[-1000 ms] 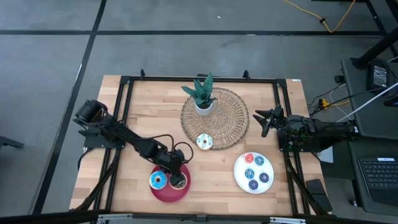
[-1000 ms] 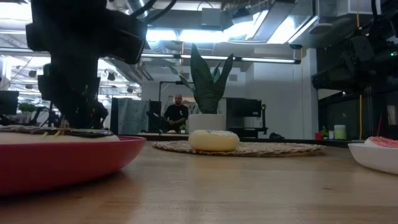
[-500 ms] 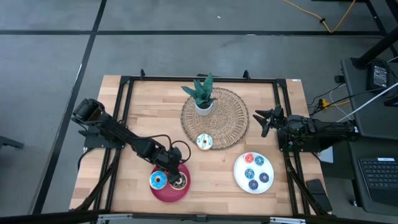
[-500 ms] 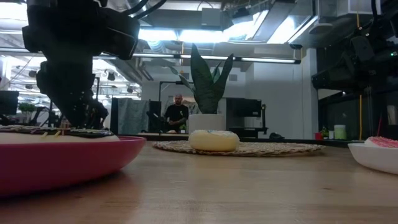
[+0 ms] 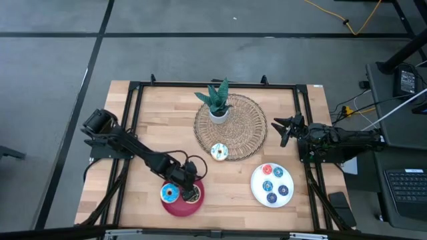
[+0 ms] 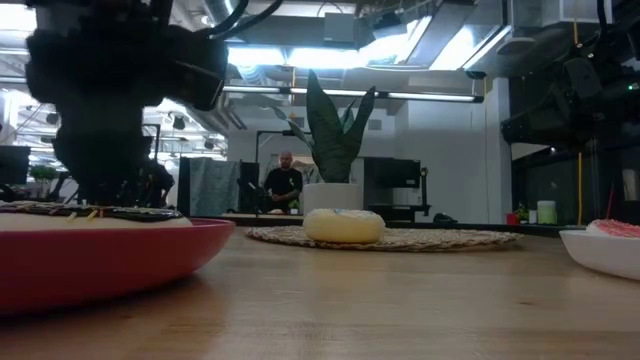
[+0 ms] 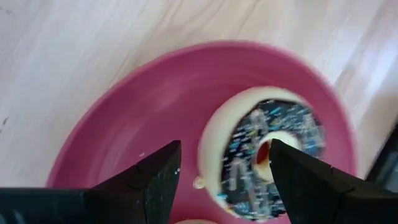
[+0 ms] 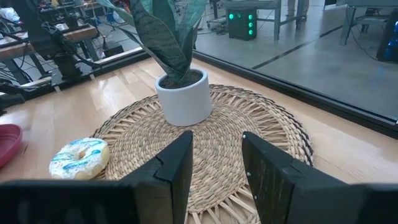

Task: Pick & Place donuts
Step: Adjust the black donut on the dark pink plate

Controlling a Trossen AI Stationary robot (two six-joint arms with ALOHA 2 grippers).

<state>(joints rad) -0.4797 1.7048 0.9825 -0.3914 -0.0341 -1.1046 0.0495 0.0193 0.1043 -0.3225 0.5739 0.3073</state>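
Observation:
A red plate [image 5: 179, 207] near the table's front edge carries a blue-iced donut [image 5: 169, 193] and a dark, sprinkled donut [image 7: 249, 155], both lying flat. My left gripper [image 7: 224, 149] hangs open over the dark donut, pointing steeply down. One finger stands over the ring's hole, the other outside its rim. A white, blue-flecked donut [image 5: 219, 152] rests on the woven mat [image 5: 247, 133]. Several coin-sized donuts [image 5: 272, 185] lie on a white plate [image 5: 257, 190]. My right gripper [image 5: 280, 131] waits open at the table's right edge.
A potted plant [image 5: 217, 103] stands at the back of the woven mat. Bare wood lies between the two plates and to the left of the mat. A black frame [image 5: 133, 120] runs around the table. In the low view, a person [image 6: 285, 180] sits in the room beyond.
My left gripper has tipped a little and shifted slightly over the red plate, staying above the dark donut. Both donuts on the plate lie where they were.

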